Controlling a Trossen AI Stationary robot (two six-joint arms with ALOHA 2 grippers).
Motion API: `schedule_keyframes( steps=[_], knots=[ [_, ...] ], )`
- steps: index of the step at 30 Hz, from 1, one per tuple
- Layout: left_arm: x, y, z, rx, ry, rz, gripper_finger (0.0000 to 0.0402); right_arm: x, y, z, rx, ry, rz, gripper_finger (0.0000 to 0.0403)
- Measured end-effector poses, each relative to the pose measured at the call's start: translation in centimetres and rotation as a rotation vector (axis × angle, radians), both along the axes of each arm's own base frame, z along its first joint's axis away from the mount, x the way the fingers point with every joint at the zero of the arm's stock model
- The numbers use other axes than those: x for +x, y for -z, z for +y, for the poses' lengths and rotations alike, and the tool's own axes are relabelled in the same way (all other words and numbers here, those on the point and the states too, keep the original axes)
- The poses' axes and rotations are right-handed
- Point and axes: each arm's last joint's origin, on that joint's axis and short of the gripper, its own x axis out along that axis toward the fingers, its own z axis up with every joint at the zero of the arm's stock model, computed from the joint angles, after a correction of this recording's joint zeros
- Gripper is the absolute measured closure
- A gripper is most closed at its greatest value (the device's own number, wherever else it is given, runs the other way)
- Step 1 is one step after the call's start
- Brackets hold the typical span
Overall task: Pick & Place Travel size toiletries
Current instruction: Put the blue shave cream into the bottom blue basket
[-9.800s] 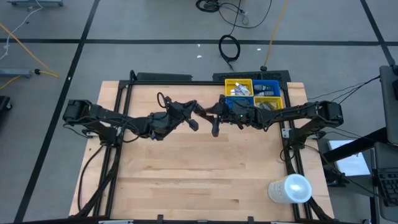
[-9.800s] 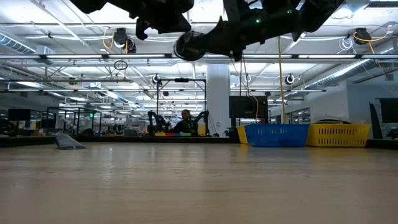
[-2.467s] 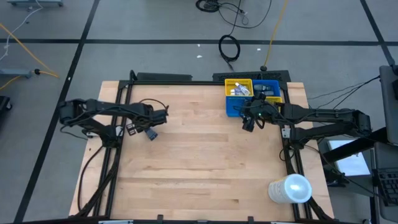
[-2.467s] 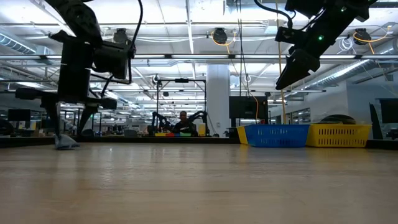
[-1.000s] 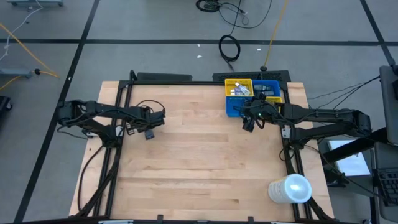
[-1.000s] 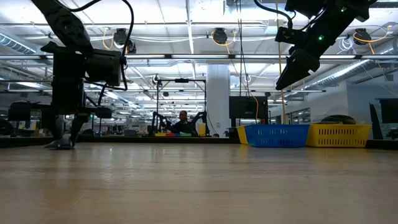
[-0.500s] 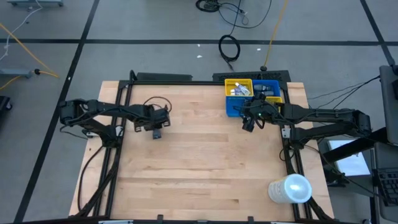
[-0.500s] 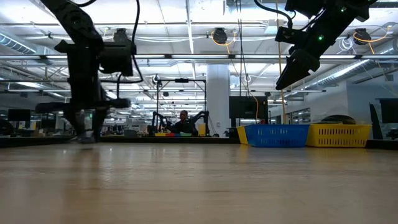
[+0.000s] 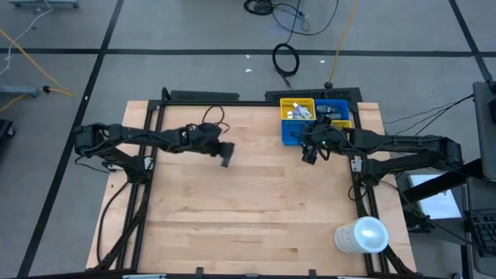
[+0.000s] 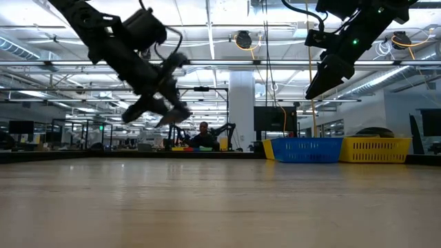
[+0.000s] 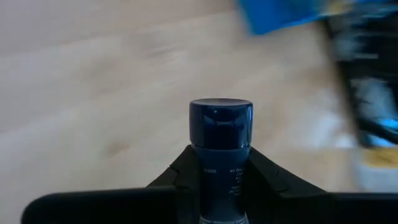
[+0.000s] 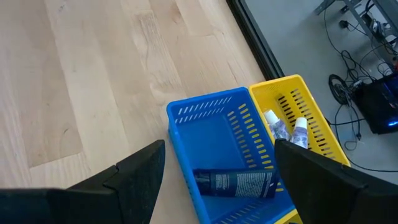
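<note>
Above the far middle of the wooden worktop (image 9: pixel 248 209), the left pincer (image 9: pixel 225 155) hangs in the air, clamped on a small dark blue bottle (image 11: pixel 220 155) with a round cap; the left wrist view shows the bottle upright between the two dark fingers (image 11: pixel 182 173), cap pointing forward. In the low view the left arm slants down from the upper left, its pincer well clear of the wood. At the far right corner of the worktop sits a cluster of bins: a blue bin (image 12: pixel 217 149) beside a yellow bin (image 12: pixel 305 134). The right wrist view shows a dark blue tube (image 12: pixel 239 182) lying on its side in the blue bin, and two small white bottles (image 12: pixel 286 129) in the yellow bin. The right pincer (image 9: pixel 309 153) hovers just beside the near edge of the bins, its fingers spread apart and holding nothing. A large white cylinder (image 9: pixel 362 235) stands near the near right corner, well apart from everything else. No loose toiletries show on the open wood. As a judgement, the task looks well along: several items already lie in the bins, one bottle is in the air and seems bound for them, and what remains is to carry it across and release it. Whether more items wait out of view cannot be told.
</note>
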Motion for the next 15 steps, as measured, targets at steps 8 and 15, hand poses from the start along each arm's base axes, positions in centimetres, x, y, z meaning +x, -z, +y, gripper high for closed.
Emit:
schedule_keyframes(
  steps=[8, 15],
  knots=[
    [1.8, -2.7, -0.4, 0.178, 0.12, -0.299, 0.0326, 0.5, -0.3, 0.2, 0.066, -0.088, -0.073, 0.011],
    [2.5, -4.0, -0.8, 0.357, 0.197, -0.425, 0.0326, 1.7, -1.6, 0.4, 0.13, -0.19, -0.271, 0.011]
  ],
)
